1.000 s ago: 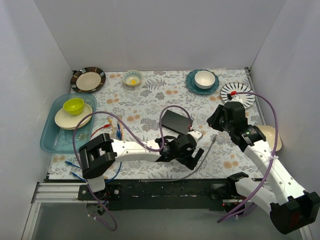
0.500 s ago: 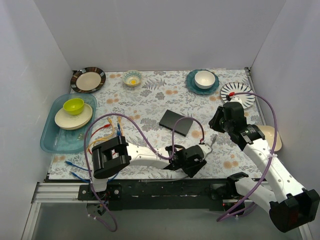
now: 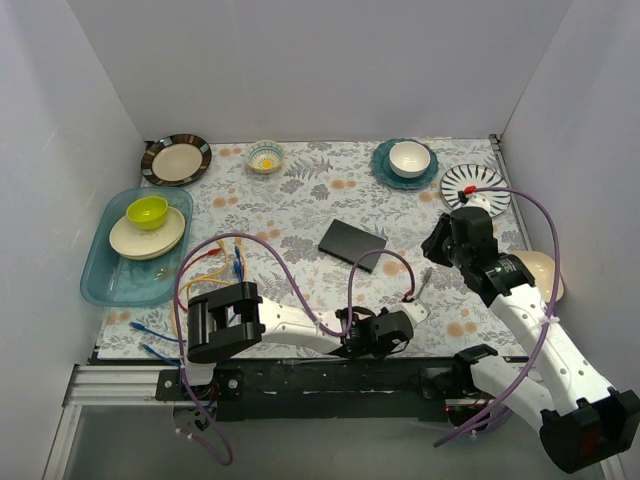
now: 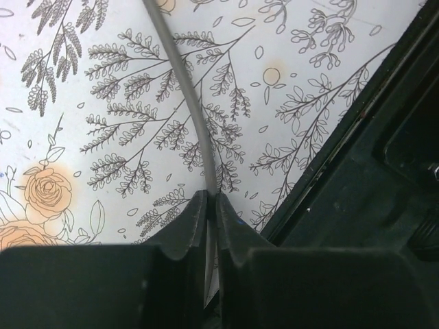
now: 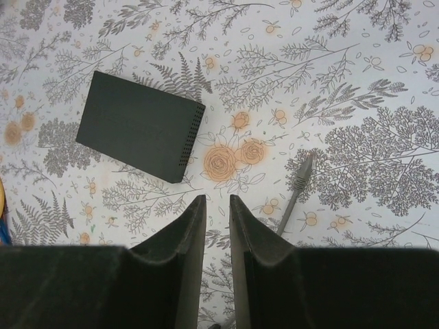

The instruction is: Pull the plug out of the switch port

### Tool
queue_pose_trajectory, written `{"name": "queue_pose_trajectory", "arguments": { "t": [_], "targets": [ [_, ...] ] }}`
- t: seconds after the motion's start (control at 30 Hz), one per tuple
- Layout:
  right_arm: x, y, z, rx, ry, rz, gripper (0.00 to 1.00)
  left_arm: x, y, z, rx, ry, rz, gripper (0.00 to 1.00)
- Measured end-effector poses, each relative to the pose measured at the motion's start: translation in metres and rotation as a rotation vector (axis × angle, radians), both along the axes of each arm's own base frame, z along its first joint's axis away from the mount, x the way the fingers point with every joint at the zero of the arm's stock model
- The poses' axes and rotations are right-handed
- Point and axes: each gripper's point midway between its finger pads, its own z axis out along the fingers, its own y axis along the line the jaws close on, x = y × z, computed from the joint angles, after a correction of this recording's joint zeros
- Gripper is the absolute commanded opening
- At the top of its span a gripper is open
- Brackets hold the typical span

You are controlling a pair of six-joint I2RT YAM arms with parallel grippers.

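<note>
Looking down from the top view, the switch point(image 3: 352, 243) lies flat on the flowered tablecloth point(image 3: 300, 200) a little right of the table's middle. It is a thin matte black rectangle set at a slant. The grey plug point(image 3: 425, 279) lies on the cloth to the right of it and nearer, apart from the box, in no socket. The left gripper point(image 3: 388, 331) sits low at the near edge of the table, right of centre. The right gripper point(image 3: 437, 247) hangs over the cloth just right of the switch. A glossy teal tray point(image 3: 100, 280) with a plate and a lime bowl rests at the far left. From here neither pair of jaws can be read.

The left wrist view settles one of them. Its two black fingers point(image 4: 180, 226) are pinched tight on a smooth, round grey cable point(image 4: 180, 75), which curves away over the leaf print. The black rail point(image 4: 384, 157) at the table edge fills the right of this view, and the switch is out of it.

The right wrist view shows the switch's grain. The top is plain and dull, and the edge facing the plug is dotted with rows of small holes. The plug's ribbed boot lies right of the box with bare cloth between them. The right fingers point(image 5: 184, 260) stand almost together with only a slim gap, holding nothing.
</note>
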Motion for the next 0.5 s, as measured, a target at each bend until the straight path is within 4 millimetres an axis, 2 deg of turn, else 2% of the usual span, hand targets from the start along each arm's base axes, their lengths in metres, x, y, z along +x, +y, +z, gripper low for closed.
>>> {"name": "queue_pose_trajectory", "arguments": {
  "t": [0.23,0.3,0.4,0.47,0.5],
  "targets": [
    [-0.004,-0.005,0.0,0.003,-0.007,-0.024,0.27,0.003,0.002,0.0,-0.004,-0.031,0.061,0.0],
    [-0.004,-0.006,0.0,0.001,-0.008,-0.029,0.27,0.006,0.01,0.002,0.0,-0.032,0.114,0.0],
    [-0.004,-0.007,0.001,0.001,-0.012,-0.034,0.27,0.021,0.045,0.005,0.05,0.005,0.249,0.0],
    [-0.004,-0.007,0.002,0.004,-0.016,-0.036,0.27,0.043,0.08,0.011,0.1,0.022,0.38,0.0],
    [-0.004,-0.007,0.003,0.007,-0.019,-0.037,0.27,0.061,0.103,0.019,0.121,0.021,0.474,0.0]
  ]
}}
